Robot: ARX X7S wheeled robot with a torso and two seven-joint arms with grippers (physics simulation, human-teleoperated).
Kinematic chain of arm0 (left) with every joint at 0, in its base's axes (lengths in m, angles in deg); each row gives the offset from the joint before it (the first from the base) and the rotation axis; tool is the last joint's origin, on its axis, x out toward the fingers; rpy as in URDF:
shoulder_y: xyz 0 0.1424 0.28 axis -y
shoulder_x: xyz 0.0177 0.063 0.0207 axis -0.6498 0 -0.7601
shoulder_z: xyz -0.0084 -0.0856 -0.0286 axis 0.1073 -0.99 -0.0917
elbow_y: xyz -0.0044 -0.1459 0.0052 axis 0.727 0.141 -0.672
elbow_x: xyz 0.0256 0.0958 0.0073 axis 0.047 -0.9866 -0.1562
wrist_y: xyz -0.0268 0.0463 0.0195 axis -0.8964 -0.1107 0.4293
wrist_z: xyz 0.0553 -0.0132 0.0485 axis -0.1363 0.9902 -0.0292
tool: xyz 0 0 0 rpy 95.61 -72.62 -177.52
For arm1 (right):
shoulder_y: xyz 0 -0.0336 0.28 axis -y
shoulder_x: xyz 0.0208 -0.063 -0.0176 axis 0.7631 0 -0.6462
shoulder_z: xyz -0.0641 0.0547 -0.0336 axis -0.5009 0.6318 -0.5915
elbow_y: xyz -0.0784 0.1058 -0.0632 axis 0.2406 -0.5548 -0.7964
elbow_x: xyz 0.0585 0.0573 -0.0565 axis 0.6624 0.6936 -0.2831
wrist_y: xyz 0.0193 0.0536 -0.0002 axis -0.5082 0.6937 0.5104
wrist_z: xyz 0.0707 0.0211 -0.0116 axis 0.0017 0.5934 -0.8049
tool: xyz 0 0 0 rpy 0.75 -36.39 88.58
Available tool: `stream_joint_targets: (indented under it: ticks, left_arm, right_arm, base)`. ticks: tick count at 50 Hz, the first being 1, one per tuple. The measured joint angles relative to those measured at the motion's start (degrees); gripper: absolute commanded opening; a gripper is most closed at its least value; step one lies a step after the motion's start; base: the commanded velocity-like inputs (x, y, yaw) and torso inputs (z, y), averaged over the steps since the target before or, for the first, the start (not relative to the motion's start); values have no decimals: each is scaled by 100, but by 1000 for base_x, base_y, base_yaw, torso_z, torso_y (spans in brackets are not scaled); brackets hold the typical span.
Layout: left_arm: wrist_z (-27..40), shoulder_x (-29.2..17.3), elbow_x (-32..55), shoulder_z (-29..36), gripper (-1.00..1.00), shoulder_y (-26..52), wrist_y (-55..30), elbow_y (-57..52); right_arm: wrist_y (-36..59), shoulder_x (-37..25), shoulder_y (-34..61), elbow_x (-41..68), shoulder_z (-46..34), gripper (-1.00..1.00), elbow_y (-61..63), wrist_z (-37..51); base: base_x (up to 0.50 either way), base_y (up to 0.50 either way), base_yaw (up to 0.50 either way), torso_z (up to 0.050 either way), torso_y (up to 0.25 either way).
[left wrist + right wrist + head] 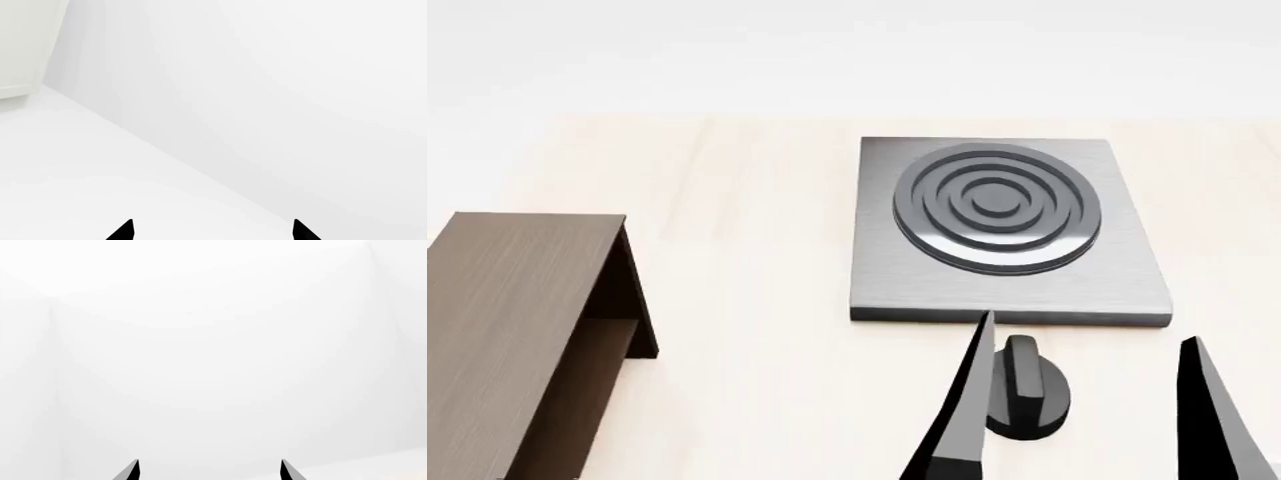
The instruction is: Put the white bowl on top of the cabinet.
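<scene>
The white bowl is out of view in every frame. The cabinet [507,330] is dark brown wood grain, at the left of the head view on the pale wooden table, with its flat top and a shelf recess in its side showing. My right gripper [1089,328] is open and empty at the lower right, its two black fingers [968,400] pointing away over the table's near edge, far right of the cabinet. In the right wrist view the right gripper [209,467] faces only white walls. My left gripper [213,227] is open and empty and faces white walls; the head view does not show it.
A grey square stove plate [881,280] with a ringed burner [998,205] lies at the middle right of the table. Its round grey knob [1024,392] sits just in front, between my right fingers. A white furniture edge [23,47] shows in the left wrist view.
</scene>
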Motion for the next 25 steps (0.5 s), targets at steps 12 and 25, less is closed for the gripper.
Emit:
stream_joint_targets:
  ticks: [12, 25]
  left_arm:
    - [3, -21, 7, 4, 100, -1, 6, 4]
    - [-1, -22, 13, 16, 100, 7, 19, 29]
  right_arm:
    - [-134, -34, -16, 11, -1, 100, -1, 48]
    - [-272, -72, -50, 130, 104, 100, -22, 211]
  base:
    - [39, 250, 0, 0, 0]
    - [0, 0, 0, 0, 0]
